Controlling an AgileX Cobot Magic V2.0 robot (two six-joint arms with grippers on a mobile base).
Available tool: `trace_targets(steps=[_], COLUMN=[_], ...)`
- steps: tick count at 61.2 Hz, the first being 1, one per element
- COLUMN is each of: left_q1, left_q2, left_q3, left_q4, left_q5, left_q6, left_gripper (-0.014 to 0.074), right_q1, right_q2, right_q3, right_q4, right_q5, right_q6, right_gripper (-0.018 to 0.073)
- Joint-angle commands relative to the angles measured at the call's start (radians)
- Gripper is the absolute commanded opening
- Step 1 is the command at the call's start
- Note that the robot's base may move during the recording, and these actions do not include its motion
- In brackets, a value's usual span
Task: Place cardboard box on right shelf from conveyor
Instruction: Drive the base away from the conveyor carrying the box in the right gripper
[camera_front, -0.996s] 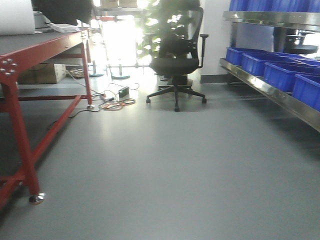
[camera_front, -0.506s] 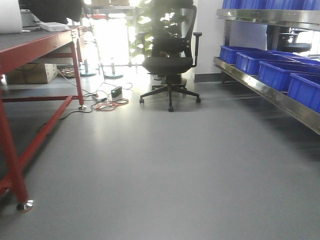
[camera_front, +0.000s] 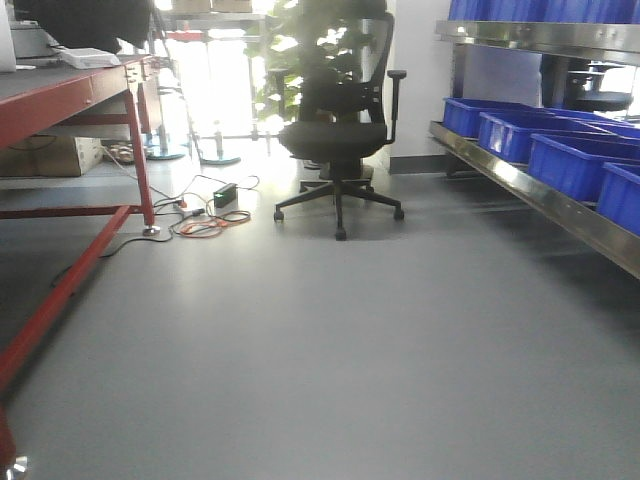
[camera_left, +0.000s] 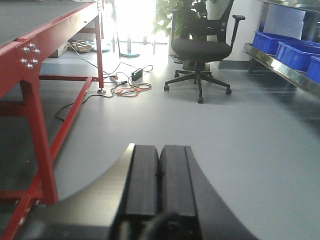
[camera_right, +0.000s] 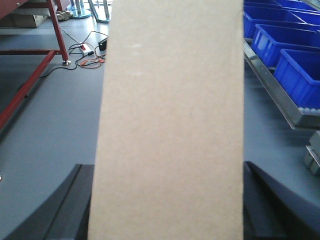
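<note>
Source: daylight from the far bright window (camera_front: 225, 80), blown out white.
Backlight: black swivel office chair (camera_front: 335, 140) and leafy green plant (camera_front: 290, 50) nearly silhouetted.
Floor: smooth grey floor (camera_front: 330, 340) shows pale glare.
Focus: plain tan cardboard box (camera_right: 172, 125) close, soft.

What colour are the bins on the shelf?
Blue rectangular plastic bins, clearest in the front-facing view.

Plain tan rectangular cardboard box (camera_right: 172, 125): smooth, unmarked, narrow and tall. Stands upright, filling the middle of the right wrist view, clamped between the dark fingers (camera_right: 55, 215) of the right gripper (camera_right: 167, 210). Shiny brushed stainless-steel shelf (camera_front: 545, 195) with a flat front lip: runs low along the right side, with a second steel level above. Wide dark grey conveyor belt with glossy red frame (camera_front: 70, 95) and red legs: stands on the left side, well apart from the shelf.
</note>
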Motion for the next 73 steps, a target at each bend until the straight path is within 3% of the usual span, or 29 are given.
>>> trace_targets(steps=[1,73], left_q1=[-0.004,-0.003], left_q2=[-0.015,-0.015], left_q3=[0.01,0.01], left_q4=[-0.006,-0.006], left_q5=[-0.088,-0.088], left_q6=[0.0,0.0], left_gripper=[-0.0116,-0.0116], right_q1=[-0.005,-0.005], right_q2=[0.015,0.015], right_q3=[-0.025,-0.025], right_q4=[-0.017,-0.017], right_q5=[-0.091,-0.091], right_q6=[-0.006,-0.006], right_gripper=[0.0236,0.0236])
